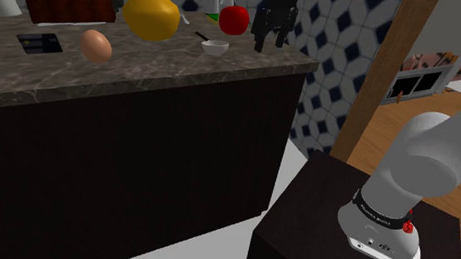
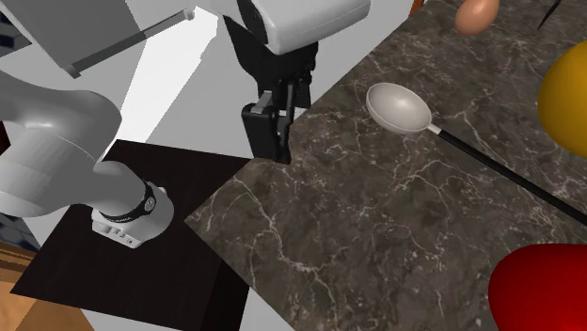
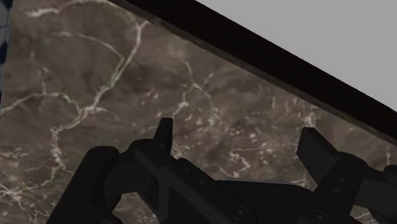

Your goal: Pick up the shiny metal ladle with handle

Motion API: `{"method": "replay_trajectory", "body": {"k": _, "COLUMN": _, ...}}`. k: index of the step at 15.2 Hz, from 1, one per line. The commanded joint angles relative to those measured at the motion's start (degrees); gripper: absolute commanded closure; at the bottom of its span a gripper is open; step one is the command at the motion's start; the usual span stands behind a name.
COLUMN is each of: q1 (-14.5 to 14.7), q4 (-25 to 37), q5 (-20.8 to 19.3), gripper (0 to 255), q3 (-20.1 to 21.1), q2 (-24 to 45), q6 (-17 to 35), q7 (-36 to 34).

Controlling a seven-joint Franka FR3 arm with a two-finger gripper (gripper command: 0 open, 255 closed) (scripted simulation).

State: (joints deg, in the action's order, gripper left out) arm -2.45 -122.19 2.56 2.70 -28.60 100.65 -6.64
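One ladle (image 2: 400,108), one egg (image 1: 96,46), one yellow gourd (image 1: 151,12), one red round thing (image 1: 233,19), one marble counter (image 2: 376,244)

I see my gripper (image 1: 268,47) hanging over the counter (image 1: 182,75), just right of the ladle (image 1: 215,47).

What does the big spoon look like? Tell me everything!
The ladle has a round, pale grey bowl, facing up and empty, and a long thin black handle. It lies flat on the dark marbled countertop. Nothing else touches it; the open gripper hangs apart from it.
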Motion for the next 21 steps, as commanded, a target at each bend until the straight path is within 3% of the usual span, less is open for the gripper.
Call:
{"method": "replay_trajectory", "body": {"k": 1, "q1": -0.44, "q4": 4.36, "q5": 0.24, "gripper": 0, "q3": 1.01, "q2": 4.75, "q6": 0.59, "q7": -3.32}}
{"method": "replay_trajectory", "body": {"k": 10, "q1": -1.38, "q4": 26.39, "q5": -1.06, "gripper": 0, "q3": 4.09, "q2": 25.35, "q6": -0.21, "q7": -17.64}}
{"method": "replay_trajectory", "body": {"k": 17, "q1": -0.52, "q4": 51.37, "q5": -3.33, "gripper": 0, "q3": 4.13, "q2": 43.93, "q6": -6.25, "q7": -27.33}}
{"method": "replay_trajectory", "body": {"k": 21, "q1": -0.63, "q4": 46.42, "q5": -3.14, "gripper": 0, "q3": 4.04, "q2": 42.67, "q6": -2.55, "q7": -27.21}}
